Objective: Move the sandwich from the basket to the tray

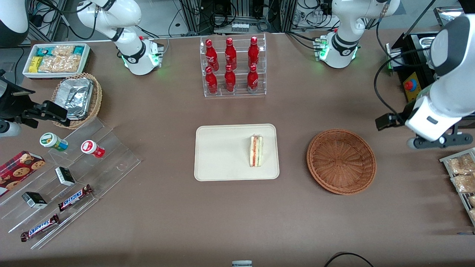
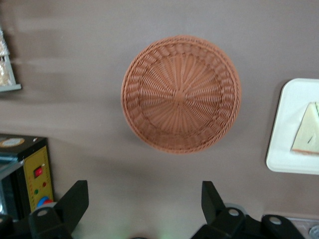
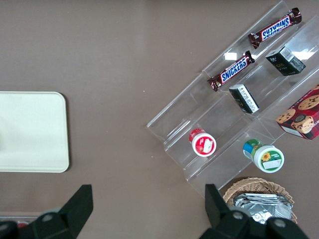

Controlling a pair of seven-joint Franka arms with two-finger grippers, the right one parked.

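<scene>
The small triangular wedge sandwich (image 1: 256,151) sits on the flat cream-white rectangular tray (image 1: 222,154), standing on edge near the rim on the working arm's side, red and green filling showing. Beside the tray, toward the working arm's end of the table, the round reddish-brown woven wicker basket (image 1: 341,161) holds nothing. The left arm's gripper (image 2: 144,204) hangs above the table next to that basket, fingers (image 2: 75,199) spread wide and gripping nothing. Farther from the camera, a clear acrylic rack (image 1: 233,66) carries six red bottles (image 1: 230,79) in two rows.
</scene>
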